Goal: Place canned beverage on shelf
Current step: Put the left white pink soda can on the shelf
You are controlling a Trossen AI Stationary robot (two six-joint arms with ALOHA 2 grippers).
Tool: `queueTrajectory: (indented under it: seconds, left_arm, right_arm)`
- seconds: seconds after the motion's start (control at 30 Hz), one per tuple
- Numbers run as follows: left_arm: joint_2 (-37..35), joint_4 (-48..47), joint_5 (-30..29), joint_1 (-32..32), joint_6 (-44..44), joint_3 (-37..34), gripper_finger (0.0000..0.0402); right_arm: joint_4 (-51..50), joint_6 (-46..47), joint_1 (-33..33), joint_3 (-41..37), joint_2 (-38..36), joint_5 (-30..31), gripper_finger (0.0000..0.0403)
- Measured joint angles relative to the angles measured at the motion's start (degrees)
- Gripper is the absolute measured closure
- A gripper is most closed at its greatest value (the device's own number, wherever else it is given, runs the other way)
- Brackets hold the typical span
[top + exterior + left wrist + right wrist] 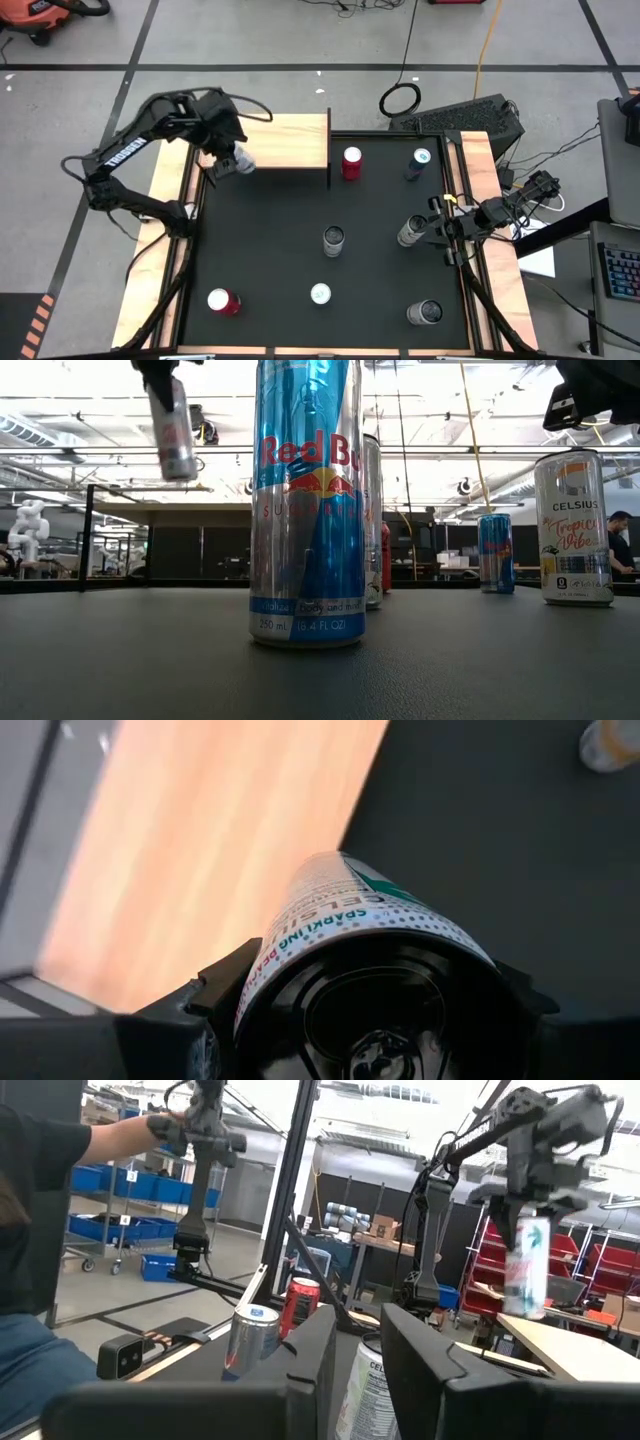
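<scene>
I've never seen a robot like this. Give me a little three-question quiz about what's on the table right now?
1. True or false: the left gripper holds a can in the air by the wooden shelf.
2. Which can stands nearest the shelf's right end? A: the red can; B: the blue can.
3. Fill in: the right gripper waits beside a ____ can.

Key: 1 true. 2 A. 3 silver.

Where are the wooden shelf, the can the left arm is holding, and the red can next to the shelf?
shelf (285, 145): high view, bare wooden top.
held can (240, 161): high view, its side below the left gripper.
red can (352, 163): high view, its top and side.
</scene>
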Motion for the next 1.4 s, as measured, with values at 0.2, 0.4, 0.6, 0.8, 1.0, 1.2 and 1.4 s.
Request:
queueTrajectory:
  seconds: [0.2,0.4,0.6,0.8,1.0,1.2,1.4]
  left_arm:
    - [0.0,0.1,-2.7,3.2,2.9,5.2,0.0148]
    - [0.8,0.0,-3.9,9.4,6.2,5.9,0.0148]
    - [3.6,0.0,-3.9,13.8,10.2,5.9,0.0148]
    - [6.1,0.0,-4.0,17.4,12.4,5.9,0.0148]
    - [7.1,0.0,-4.0,20.6,14.7,5.9,0.0148]
    - [7.5,0.0,-1.9,22.1,13.6,5.9,0.0148]
    - [7.4,0.0,0.8,22.2,11.7,5.9,0.0148]
  right_arm:
    - [0.0,0.0,0.0,0.0,0.0,0.0,0.0335]
    - [0.0,0.0,0.0,0.0,0.0,0.0,0.0335]
    - [0.0,0.0,0.0,0.0,0.0,0.0,0.0335]
    - [0.0,0.3,0.0,0.0,0.0,0.0,0.0335]
    - [0.0,0.3,0.0,0.0,0.0,0.0,0.0335]
    - [0.0,0.4,0.0,0.0,0.0,0.0,0.0335]
    - [-0.1,0.5,0.0,0.0,0.0,0.0,0.0335]
